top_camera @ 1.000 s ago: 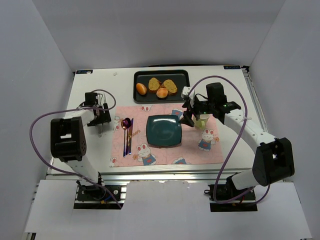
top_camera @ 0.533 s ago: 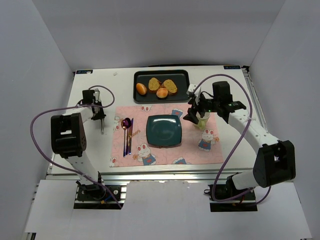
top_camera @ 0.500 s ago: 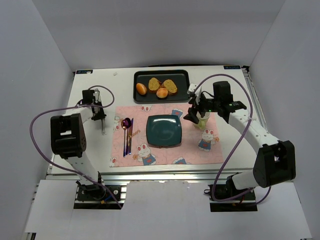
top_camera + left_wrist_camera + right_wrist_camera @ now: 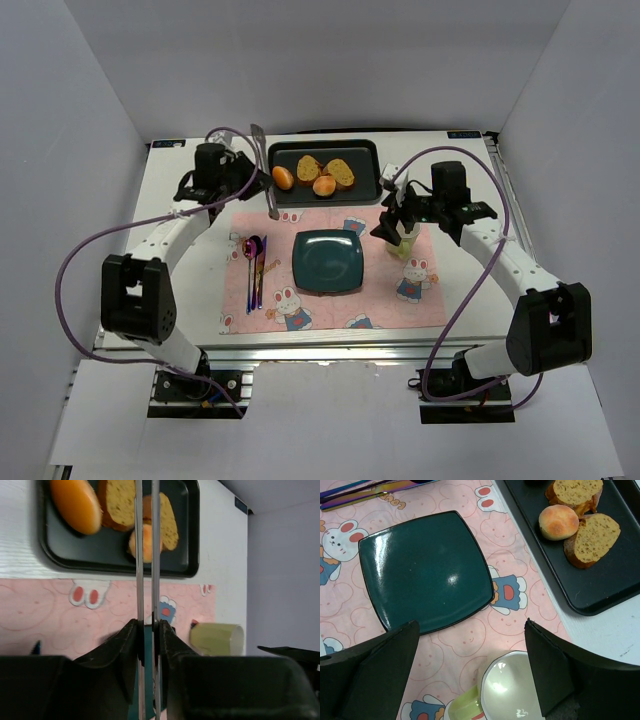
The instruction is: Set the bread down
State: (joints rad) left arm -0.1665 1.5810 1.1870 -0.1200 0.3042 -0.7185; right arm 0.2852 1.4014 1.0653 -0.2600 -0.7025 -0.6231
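While the left tool (image 4: 147, 626) pinches metal tongs (image 4: 155, 555) and the right tool (image 4: 470, 625) gapes, the bread (image 4: 558, 522) sits domed, golden-orange, brown-crusted.

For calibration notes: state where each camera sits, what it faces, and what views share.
Top external: above, behind the bases, looking down on the table; both arms show.
Left wrist: faces the black tray along the tongs; left claw clamps them.
Right wrist: looks down on the teal plate; open right claw frames it.
Shared: the bread appears in all three.
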